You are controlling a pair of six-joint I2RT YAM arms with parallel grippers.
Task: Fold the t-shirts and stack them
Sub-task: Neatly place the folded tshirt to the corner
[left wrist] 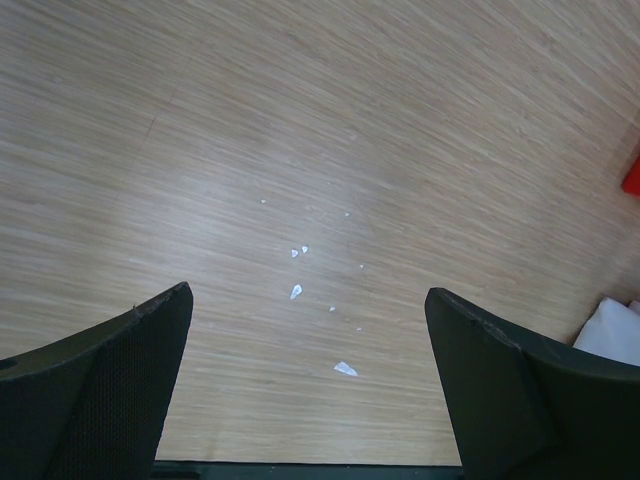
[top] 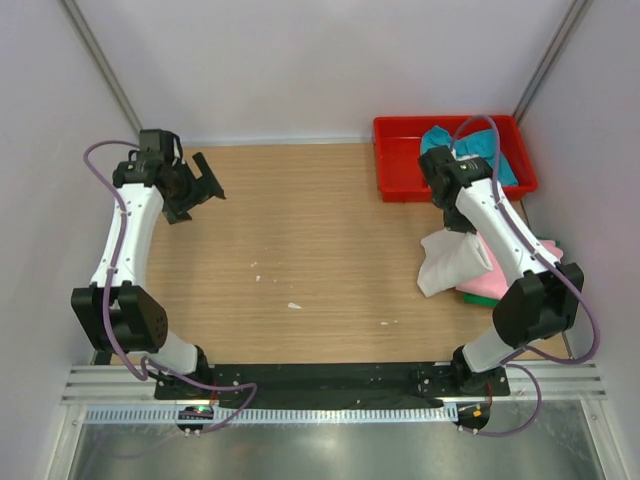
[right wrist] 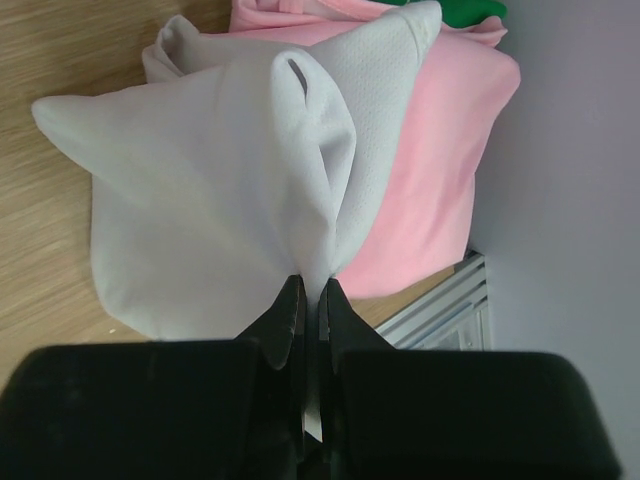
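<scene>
Right gripper [right wrist: 310, 285] sits right up against its wrist cam, jaws pinched tight on a fold of the white t-shirt [right wrist: 200, 220]. The shirt hangs bunched up from the gripper, over by the right edge of the worktop [top: 300, 220]. Can't tell if its lower end touches the wood.

Biggest thing is obviously the wooden worktop itself. Next down, the red tray [top: 400, 125] is parked in the far right corner with the teal t-shirt [top: 440, 137] crumpled inside it. The pink t-shirt [right wrist: 430, 180] lies folded along the right edge toward the near right corner. It's on top of the green t-shirt [right wrist: 470, 10], which only peeks out as a strip. The white one overlaps that pile from the wrist cam's angle.

Left gripper [top: 205, 180] hangs over the far left corner, jaws spread wide, just wood grain showing between them.

Tiniest bit: a few white flecks [left wrist: 345, 369] scattered around the middle of the worktop.
</scene>
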